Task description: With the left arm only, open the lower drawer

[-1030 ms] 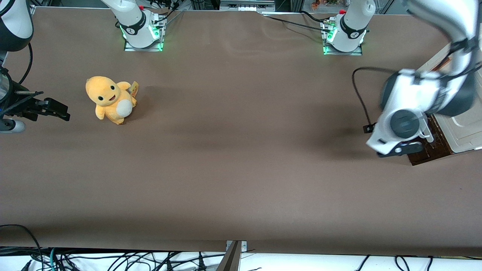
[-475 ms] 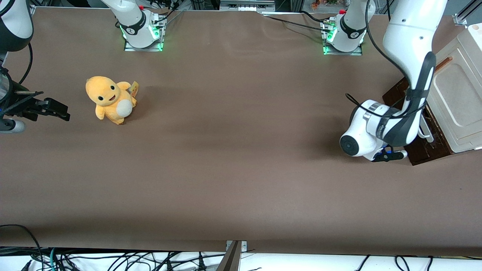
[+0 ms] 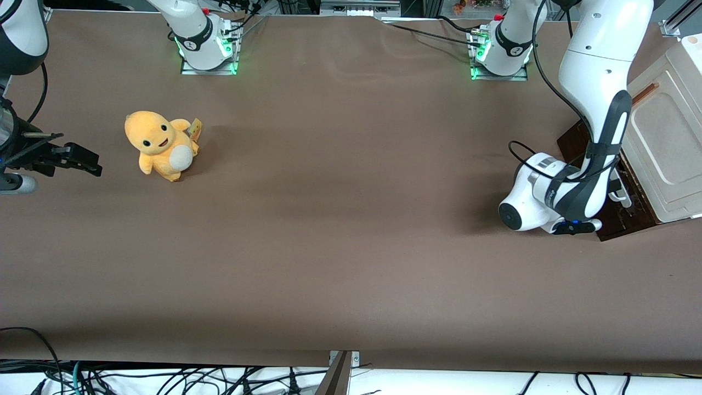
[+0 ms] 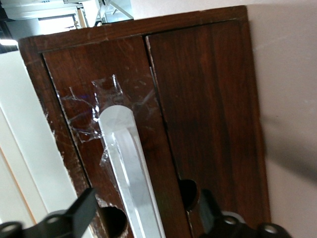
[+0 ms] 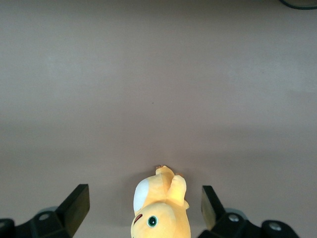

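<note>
The lower drawer [image 3: 622,222] shows its dark brown wood front at the working arm's end of the table, under the cream cabinet. In the left wrist view the drawer front [image 4: 133,74] fills the frame, scuffed and with clear tape stuck on it. Its long white bar handle [image 4: 124,148] runs between my two black fingers. The left arm [image 3: 595,93] bends down to a wrist low over the table. Its gripper [image 3: 610,189] [image 4: 143,218] is open in front of the drawer, one fingertip [image 4: 79,210] on each side of the handle [image 3: 624,198], without closing on it.
A cream cabinet [image 3: 663,137] with a recessed panel sits above the drawer at the table's edge. An orange plush toy [image 3: 162,145] stands toward the parked arm's end. Two arm bases [image 3: 205,41] [image 3: 502,46] with green lights stand farthest from the camera. A black cable [image 3: 518,148] loops beside the wrist.
The left arm has swung down from above the cabinet. Its wrist now sits low in front of the drawer and has edged slightly closer to the handle in the last half second.
</note>
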Available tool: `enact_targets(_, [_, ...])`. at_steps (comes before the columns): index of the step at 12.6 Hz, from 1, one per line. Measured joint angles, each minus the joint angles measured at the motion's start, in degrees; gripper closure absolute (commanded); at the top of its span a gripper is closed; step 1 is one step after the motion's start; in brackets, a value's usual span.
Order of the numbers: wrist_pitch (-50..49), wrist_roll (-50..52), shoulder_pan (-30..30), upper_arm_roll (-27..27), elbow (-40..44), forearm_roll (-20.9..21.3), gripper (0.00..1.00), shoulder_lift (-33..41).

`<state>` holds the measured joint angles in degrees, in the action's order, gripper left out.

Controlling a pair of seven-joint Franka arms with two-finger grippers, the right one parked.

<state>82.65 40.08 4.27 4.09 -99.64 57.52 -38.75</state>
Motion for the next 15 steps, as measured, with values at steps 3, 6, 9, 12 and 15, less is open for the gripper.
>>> enact_targets(3, [-0.73,-0.11,-0.25,-0.08,-0.04,0.0,0.96,-0.44])
enact_targets(6, [-1.66,-1.29,-0.28,-0.09,-0.02,0.28,1.0,-0.59])
enact_targets(9, [-1.98,-0.62,-0.29,-0.06,0.11,0.33,1.0,-0.59])
enact_targets(12, [-1.98,-0.62,-0.26,0.01,0.13,0.33,1.0,-0.59])
enact_targets(15, [-2.07,-0.62,0.35,0.22,0.21,0.21,1.0,-0.58])
